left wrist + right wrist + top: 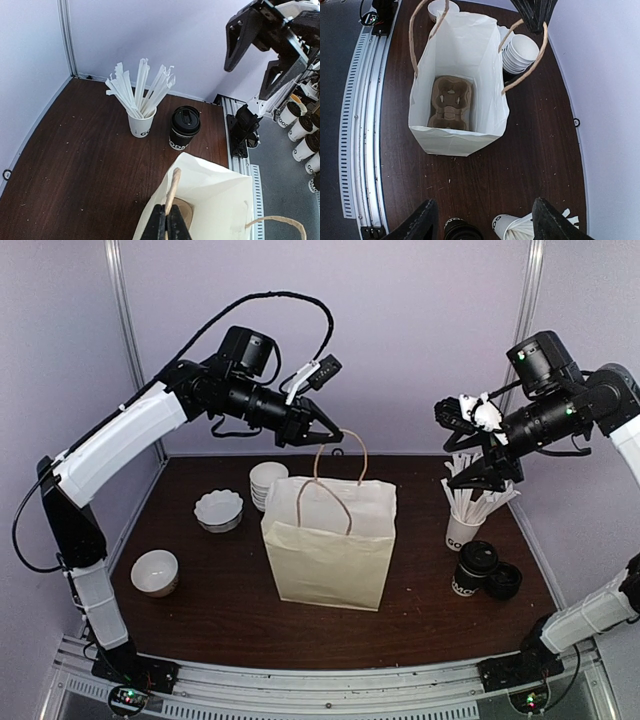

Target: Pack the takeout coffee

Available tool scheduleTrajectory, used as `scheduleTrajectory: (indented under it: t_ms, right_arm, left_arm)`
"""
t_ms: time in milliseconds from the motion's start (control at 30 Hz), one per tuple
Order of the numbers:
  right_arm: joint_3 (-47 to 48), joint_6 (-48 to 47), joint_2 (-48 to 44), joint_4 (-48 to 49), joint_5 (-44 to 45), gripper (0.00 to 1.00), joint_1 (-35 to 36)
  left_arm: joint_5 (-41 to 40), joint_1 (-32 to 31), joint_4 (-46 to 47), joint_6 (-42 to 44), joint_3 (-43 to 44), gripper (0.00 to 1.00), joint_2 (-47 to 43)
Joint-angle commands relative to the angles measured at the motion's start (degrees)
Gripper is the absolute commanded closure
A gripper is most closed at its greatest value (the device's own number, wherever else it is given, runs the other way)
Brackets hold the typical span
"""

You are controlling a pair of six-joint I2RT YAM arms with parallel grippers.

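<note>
Left end effector (328, 430) is pressed together, pinching the bag (330, 545) by one of its two handles. On the surface (200, 625), one bowl (155, 572), one fluted dish (218, 510) and one bowl stack (266, 483) sit left of the bag. One carrier (451, 102) lies inside the bag. To its right stand one stick cup (462, 530) and one lidded coffee (473, 568). Right end effector (487, 475) hangs spread over the sticks.

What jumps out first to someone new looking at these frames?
A white paper bag stands open mid-table, the left hand pinching one handle up, a cardboard cup carrier on its floor. Right of it, the lidded black coffee cup waits beside a white cup of sticks, below the open right hand.
</note>
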Motion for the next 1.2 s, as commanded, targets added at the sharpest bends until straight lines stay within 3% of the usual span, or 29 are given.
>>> scheduleTrajectory:
  t_ms: [0,333,667,1000,1167]
  right_arm:
    - [-5.86,2.22,-1.68,5.35,-2.05,0.32,-2.54]
    - [-8.69,3.46,1.03,7.17,-4.12,0.32,-4.35]
    - [-10.43,3.64,2.96,7.72,-3.9,0.32,-4.8]
    - [-10.86,3.82,4.71,7.43,-4.13,0.32,-5.06]
    - [-10.84,3.94,5.26,7.41,-4.93,0.32,-5.07]
  left_arm:
    - [-0.05,-2.36,0.6,1.29,-1.28,1.0,-3.01]
    - [-5.03,-8.53,1.25,0.0,-14.15,1.0,-13.67]
    - [-4.33,-16.09,10.75,-7.74,-30.81,1.0,-24.67]
    - [-8.9,-25.49,10.85,-10.22,-37.5,1.0,-26.94]
    - [-7.0,-27.13,11.82,-11.94,-38.36,1.0,-28.33]
